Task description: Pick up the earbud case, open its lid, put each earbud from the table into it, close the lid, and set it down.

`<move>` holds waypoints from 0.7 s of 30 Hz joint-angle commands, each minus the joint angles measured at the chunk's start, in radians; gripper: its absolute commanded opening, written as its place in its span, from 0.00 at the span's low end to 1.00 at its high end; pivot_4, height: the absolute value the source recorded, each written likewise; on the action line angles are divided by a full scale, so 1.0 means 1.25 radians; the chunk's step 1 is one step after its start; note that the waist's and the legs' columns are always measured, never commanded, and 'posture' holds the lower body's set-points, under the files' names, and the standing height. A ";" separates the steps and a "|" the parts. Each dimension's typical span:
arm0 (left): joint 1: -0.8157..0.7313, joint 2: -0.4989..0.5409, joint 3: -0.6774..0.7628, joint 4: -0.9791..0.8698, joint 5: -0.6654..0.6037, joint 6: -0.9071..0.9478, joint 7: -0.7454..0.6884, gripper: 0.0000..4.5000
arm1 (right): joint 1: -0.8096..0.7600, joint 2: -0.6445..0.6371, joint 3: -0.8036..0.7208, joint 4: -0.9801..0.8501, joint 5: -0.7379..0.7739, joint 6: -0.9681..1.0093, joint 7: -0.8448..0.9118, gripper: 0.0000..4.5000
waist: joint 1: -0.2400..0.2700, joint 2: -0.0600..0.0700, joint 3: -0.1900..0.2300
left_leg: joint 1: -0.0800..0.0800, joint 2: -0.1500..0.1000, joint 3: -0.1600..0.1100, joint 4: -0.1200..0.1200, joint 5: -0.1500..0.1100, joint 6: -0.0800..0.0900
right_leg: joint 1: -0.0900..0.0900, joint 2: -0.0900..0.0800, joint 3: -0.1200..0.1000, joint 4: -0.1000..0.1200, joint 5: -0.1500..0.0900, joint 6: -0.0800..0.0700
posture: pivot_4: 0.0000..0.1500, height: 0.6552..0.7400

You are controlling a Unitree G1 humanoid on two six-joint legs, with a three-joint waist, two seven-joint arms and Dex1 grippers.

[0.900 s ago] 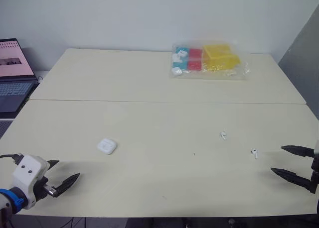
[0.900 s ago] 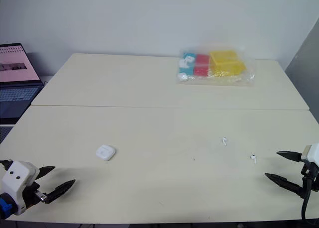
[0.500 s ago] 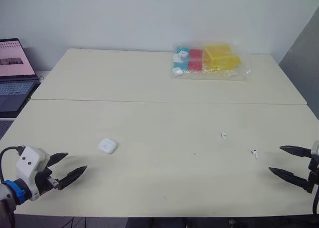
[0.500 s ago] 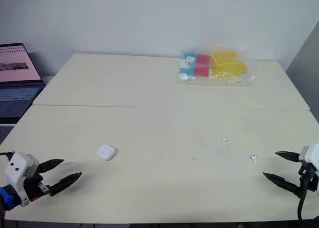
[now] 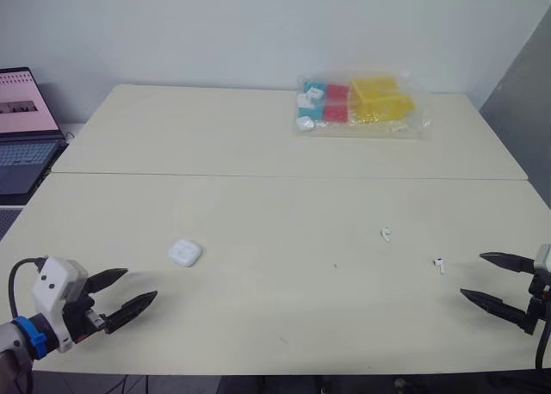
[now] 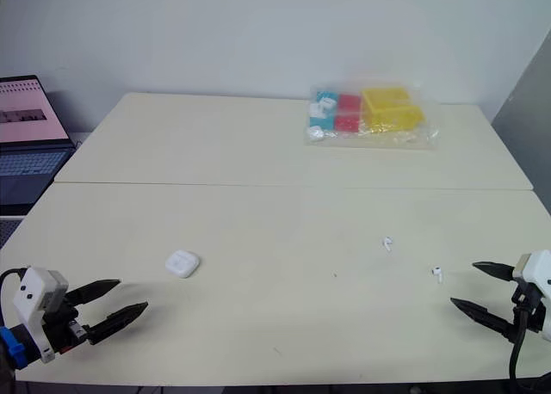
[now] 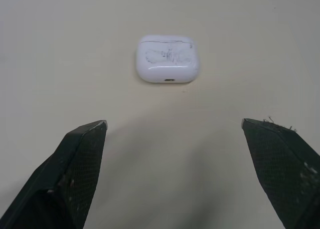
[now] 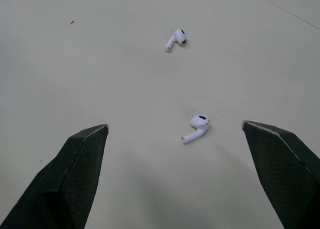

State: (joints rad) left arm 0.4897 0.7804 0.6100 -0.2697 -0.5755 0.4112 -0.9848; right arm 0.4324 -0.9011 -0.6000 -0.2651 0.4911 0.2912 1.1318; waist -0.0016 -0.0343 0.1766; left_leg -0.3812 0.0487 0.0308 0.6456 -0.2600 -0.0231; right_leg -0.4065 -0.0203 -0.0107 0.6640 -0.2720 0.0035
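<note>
White earbud case (image 7: 167, 59) sits ahead of L gripper (image 7: 173, 122).

Office or lab: a plain white wall (image 5: 258, 24), two pale tables (image 5: 215, 136) pushed together, a laptop (image 5: 21, 127) at ten o'clock.

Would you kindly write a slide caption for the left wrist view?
Open left gripper lined up on the closed white earbud case, lying untouched on the beige table.

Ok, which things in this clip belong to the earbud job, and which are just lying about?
Job: earbud case, lid shut; first earbud by the right tool; second earbud further left; left tool facing the case; both tools open.
Lying about: clear bag of coloured boxes; laptop.
</note>
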 commanded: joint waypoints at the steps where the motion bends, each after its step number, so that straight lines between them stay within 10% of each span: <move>1: -0.003 0.006 0.032 -0.030 -0.021 0.020 0.008 1.00 | -0.003 -0.001 -0.010 -0.023 0.001 0.001 -0.002 0.99 | 0.000 0.000 0.000 | 0.000 0.000 0.000 0.000 0.000 0.000 | 0.000 0.000 0.000 0.000 0.000 0.000 | 1.00 1.00; 21: -0.213 0.002 -0.150 -0.075 0.034 0.200 0.209 1.00 | -0.433 -0.109 0.258 -0.175 0.151 0.227 -0.005 0.99 | 0.000 0.001 0.000 | 0.000 -0.001 -0.001 0.001 0.000 0.000 | 0.000 0.002 0.000 0.000 0.002 0.001 | 1.00 1.00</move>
State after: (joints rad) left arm 0.2370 0.7633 0.4378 -0.3658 -0.5452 0.6674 -0.7177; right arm -0.0714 -1.0146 -0.2903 -0.4399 0.6522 0.5425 1.1374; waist -0.0018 -0.0335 0.1761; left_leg -0.3816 0.0477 0.0297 0.6462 -0.2598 -0.0229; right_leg -0.4063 -0.0184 -0.0103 0.6645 -0.2693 0.0049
